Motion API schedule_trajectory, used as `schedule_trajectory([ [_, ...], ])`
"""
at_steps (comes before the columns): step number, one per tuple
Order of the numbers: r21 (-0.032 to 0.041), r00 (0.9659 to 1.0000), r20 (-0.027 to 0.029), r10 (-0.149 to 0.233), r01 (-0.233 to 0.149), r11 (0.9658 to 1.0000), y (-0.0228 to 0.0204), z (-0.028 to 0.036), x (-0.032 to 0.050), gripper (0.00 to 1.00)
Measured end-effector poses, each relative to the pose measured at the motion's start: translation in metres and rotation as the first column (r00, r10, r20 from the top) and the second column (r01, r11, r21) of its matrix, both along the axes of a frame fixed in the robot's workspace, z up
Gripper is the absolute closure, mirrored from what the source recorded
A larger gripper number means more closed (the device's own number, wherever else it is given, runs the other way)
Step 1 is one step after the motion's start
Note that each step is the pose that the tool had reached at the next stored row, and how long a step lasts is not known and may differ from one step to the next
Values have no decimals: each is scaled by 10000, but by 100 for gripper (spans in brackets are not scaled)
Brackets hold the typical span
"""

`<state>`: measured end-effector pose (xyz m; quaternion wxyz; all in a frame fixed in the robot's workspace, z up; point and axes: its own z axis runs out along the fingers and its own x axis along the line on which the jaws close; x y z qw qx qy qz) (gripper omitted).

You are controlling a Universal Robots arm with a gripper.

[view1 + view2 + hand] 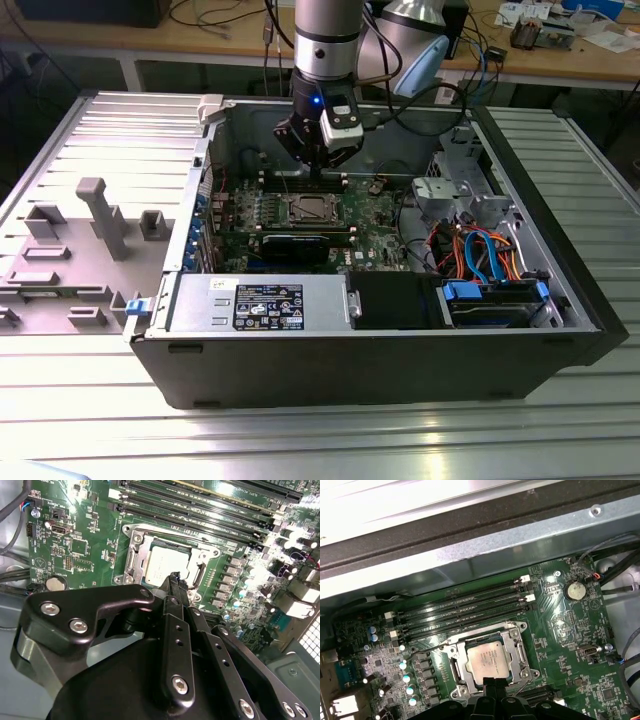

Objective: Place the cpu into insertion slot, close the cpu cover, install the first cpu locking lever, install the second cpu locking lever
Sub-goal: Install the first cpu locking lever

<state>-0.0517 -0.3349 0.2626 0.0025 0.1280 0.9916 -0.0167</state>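
A ribbed aluminium counter (90,400) carries an open black computer case (380,370), seen in the exterior view. To the exterior view's left of the case a grey plastic fixture tray (70,260) with upright blocks is set on the counter. Inside the case, at the near side, a grey power supply (255,305) bears a black label with white print that cannot be read; to the exterior view's right, a grey drive cage (465,190) stands above orange and blue cables (490,255). A green motherboard (570,645) covers the case floor, with four long black memory slots (462,612) at its far side and a round silver coin cell (575,590).

The gripper (318,165) hangs above the board, just over the insertion slot (167,562). Its black metal fingers (175,587) are seen pressed together, grasping nothing. The cpu (490,661), flat with a dull silver top, is seated in the slot, and the silver cpu cover (520,635) frames it, lying flat in both wrist views.
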Motion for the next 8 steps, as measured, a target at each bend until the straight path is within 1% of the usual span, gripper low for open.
schedule_trajectory([
  [8, 0, 9999, 0, 102, -102, 9999, 0, 0, 0, 89],
])
